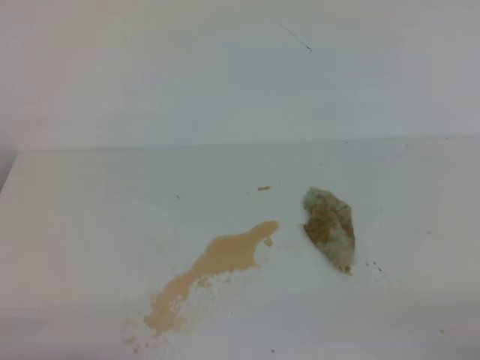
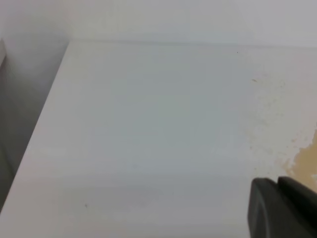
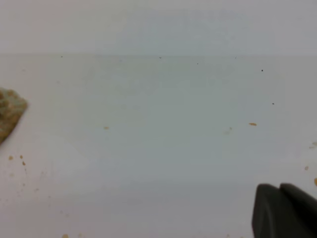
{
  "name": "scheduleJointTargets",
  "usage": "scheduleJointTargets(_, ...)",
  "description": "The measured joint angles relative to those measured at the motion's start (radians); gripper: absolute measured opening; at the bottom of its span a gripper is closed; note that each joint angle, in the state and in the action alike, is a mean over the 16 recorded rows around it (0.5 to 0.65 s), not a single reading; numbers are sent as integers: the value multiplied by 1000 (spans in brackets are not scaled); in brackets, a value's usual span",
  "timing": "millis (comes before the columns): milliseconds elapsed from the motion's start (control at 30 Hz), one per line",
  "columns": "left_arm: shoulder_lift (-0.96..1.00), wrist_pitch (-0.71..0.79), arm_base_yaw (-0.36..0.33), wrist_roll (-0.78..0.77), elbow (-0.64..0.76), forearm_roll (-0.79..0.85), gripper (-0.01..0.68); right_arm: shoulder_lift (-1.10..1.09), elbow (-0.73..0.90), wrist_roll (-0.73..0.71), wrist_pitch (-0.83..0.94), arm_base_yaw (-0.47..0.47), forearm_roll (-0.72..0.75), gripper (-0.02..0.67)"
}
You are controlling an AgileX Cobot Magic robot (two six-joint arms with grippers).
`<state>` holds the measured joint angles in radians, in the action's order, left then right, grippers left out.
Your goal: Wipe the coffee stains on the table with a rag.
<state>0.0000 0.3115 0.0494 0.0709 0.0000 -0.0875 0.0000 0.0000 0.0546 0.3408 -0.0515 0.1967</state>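
Observation:
The coffee stains (image 1: 217,262) form a long tan-brown splotch running from the middle of the white table (image 1: 90,225) down toward the front left, with specks at its lower end. A small separate spot (image 1: 264,187) lies farther back. The rag (image 1: 330,225), a lumpy pale cloth wad with brown blotches, lies just right of the splotch, touched by nothing. Neither gripper shows in the high view. In the left wrist view the left gripper (image 2: 277,184) shows dark at the bottom right, fingers together, near the stain's edge (image 2: 307,158). The right gripper (image 3: 280,189) is shut and empty, with the rag (image 3: 7,116) far to its left.
A white wall (image 1: 225,67) with a thin dark mark (image 1: 296,37) rises behind the table. The table's left edge (image 2: 44,124) drops off to a grey gap. Tiny brown specks (image 3: 252,124) dot the surface right of the rag.

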Motion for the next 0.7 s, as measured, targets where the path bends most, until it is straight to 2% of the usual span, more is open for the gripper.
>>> scheduleJointTargets(700, 0, 0, 0, 0, 0, 0, -2, 0, 0, 0, 0, 0, 0, -3)
